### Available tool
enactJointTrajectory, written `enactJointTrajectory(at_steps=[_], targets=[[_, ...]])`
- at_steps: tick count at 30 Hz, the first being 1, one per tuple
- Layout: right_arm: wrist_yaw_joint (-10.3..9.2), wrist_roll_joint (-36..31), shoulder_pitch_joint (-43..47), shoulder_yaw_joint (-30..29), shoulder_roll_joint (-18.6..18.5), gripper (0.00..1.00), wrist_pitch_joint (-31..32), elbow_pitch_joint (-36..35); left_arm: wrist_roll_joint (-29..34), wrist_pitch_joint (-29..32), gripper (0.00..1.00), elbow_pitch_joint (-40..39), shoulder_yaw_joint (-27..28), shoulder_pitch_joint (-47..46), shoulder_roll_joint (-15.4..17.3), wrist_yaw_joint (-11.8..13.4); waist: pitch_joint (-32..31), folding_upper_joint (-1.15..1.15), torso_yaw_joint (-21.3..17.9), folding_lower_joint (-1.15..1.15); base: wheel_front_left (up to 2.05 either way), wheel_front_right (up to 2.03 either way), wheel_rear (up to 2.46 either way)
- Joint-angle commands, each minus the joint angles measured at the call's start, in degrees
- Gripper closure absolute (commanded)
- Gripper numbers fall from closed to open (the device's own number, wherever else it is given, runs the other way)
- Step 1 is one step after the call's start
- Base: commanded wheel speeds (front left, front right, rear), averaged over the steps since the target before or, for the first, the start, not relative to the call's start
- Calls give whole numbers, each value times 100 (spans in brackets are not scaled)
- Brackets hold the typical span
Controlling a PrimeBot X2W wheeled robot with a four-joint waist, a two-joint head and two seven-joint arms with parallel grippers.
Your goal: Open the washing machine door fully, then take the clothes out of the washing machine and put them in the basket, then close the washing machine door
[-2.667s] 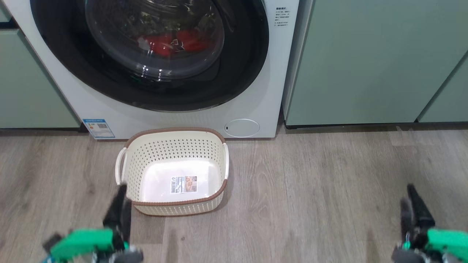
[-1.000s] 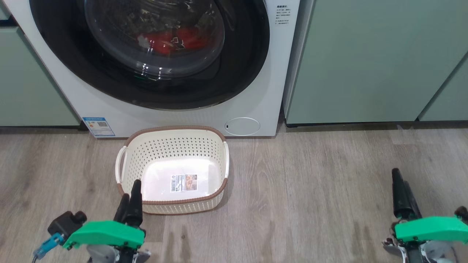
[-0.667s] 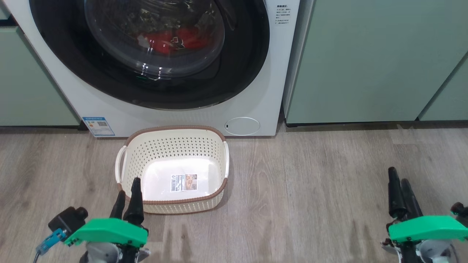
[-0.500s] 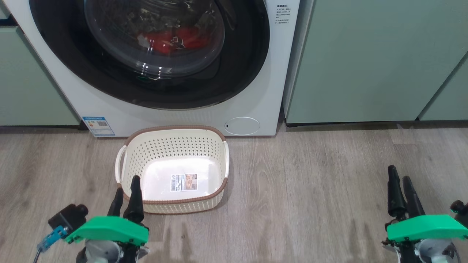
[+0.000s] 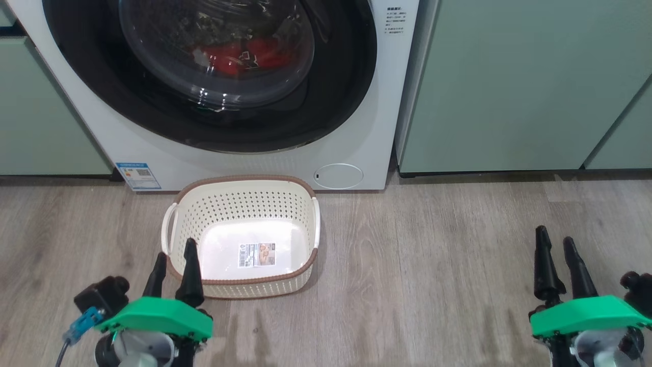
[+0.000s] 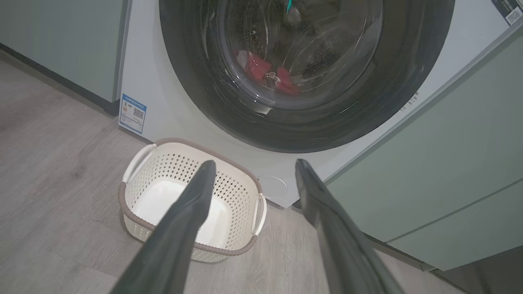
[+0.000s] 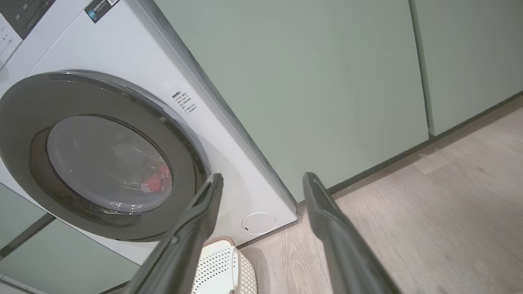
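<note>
- Both arms have come up into the head view since the earliest frame, and the fingers that overlapped a second ago now show side by side.
- Nearest, the left gripper (image 5: pixel 176 248) stands spread wide and empty at the near left corner of the basket (image 5: pixel 244 179). The right gripper (image 5: pixel 554 235) is equally wide and empty, over bare floor (image 5: pixel 433 255) well to the right.
- The basket sits on the floor just before the washing machine (image 5: pixel 356 153). It looks light and would probably slide if nudged.
- Next, the washing machine door (image 5: pixel 346 76) is shut. It is rigid and hinged, and its glossy frame is likely slippery, so I would hook an edge rather than pinch it. I cannot tell which edge carries the latch.
- Farthest, the clothes (image 5: pixel 229 56) lie low in the drum behind the window. They look thin, soft and light, and should drape, so pinch a raised fold.
- The left wrist view faces the clothes (image 6: pixel 257 67) almost squarely, between the left gripper (image 6: pixel 255 163) fingers.
- The right wrist view, past the right gripper (image 7: pixel 263 176), shows the door's upper arc, which the head view crops.
- The head view alone shows the sticker (image 5: pixel 257 256) in the basket.
</note>
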Motion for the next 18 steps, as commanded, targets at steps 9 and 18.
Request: enactJointTrajectory(at_steps=[9,18], targets=[[-3,-755,-324,144,-74,0,-216,-314,724,-198,0,-247,59,-381,82,109,-4,0,17,0,0,0,0],[-3,-1241,-337,217,-81,0,-368,-212,1409,-350,0,-260,23,-424,89,194,-30,0,24,0,0,0,0]])
